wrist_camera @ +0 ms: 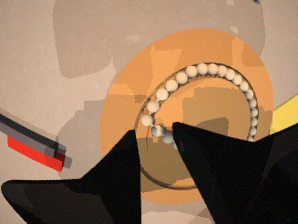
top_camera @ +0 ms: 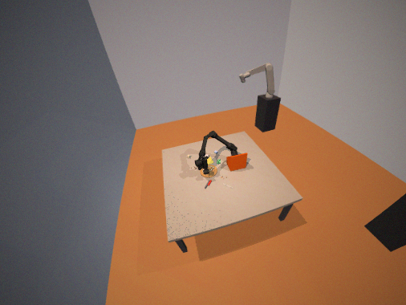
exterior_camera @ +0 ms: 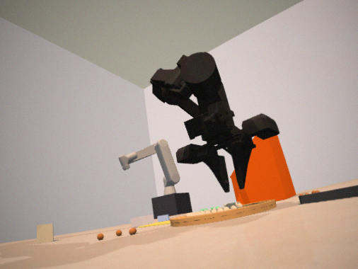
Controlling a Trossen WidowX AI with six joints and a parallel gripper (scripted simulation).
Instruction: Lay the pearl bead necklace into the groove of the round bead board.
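The round wooden bead board [top_camera: 215, 174] [exterior_camera: 226, 214] [wrist_camera: 120, 100] lies flat on the table. The pearl bead necklace [exterior_camera: 219, 209] [wrist_camera: 202, 69] lies on it. In the wrist view its beads follow the groove along the upper left, top and right. At the left end the strand bends inward, out of the groove line, and passes under the right-hand finger. The lower left part of the groove shows no beads. My gripper [exterior_camera: 234, 190] [wrist_camera: 153, 132] is partly open and empty, with its fingertips a little above the board. The rest of the strand is hidden by the finger.
An orange block [top_camera: 237, 161] [exterior_camera: 270, 170] stands behind the board. A red and dark stick [top_camera: 209, 184] [wrist_camera: 35, 152] lies beside it, and a yellow piece [top_camera: 209, 160] [wrist_camera: 286, 114] lies on another side. Loose brown beads [exterior_camera: 100, 236] and a tan block [exterior_camera: 45, 233] are farther off.
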